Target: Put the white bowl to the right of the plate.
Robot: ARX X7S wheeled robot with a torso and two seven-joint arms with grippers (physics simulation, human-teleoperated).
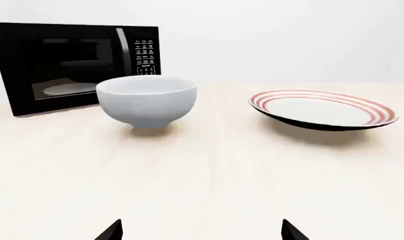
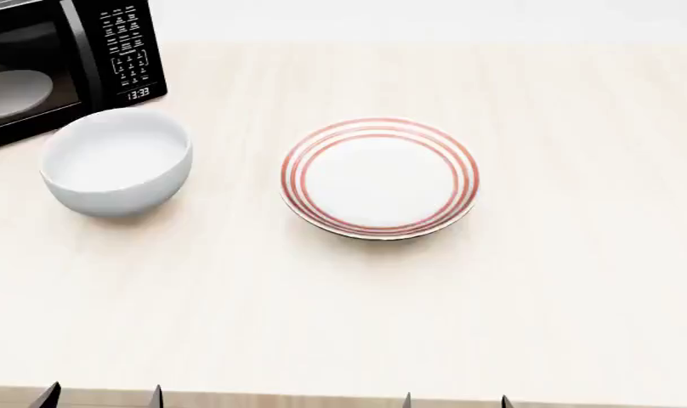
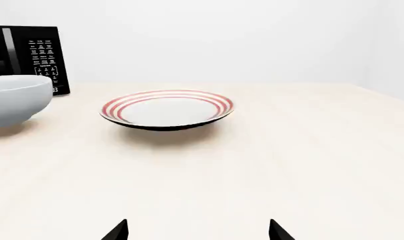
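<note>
The white bowl [image 2: 116, 161] stands upright on the pale wooden table, left of the plate [image 2: 380, 177], which has two red rings round its rim. The bowl also shows in the left wrist view [image 1: 146, 100] and at the edge of the right wrist view [image 3: 15, 99]. The plate shows in the left wrist view [image 1: 322, 109] and the right wrist view [image 3: 167, 108]. My left gripper [image 2: 101, 396] is open and empty at the table's near edge, in line with the bowl. My right gripper [image 2: 456, 399] is open and empty at the near edge, below the plate.
A black microwave [image 2: 60, 59] stands at the back left, just behind the bowl, with a pale disc behind its dark glass. It also shows in the left wrist view [image 1: 75, 62]. Bare tabletop [image 2: 593, 187] lies right of the plate.
</note>
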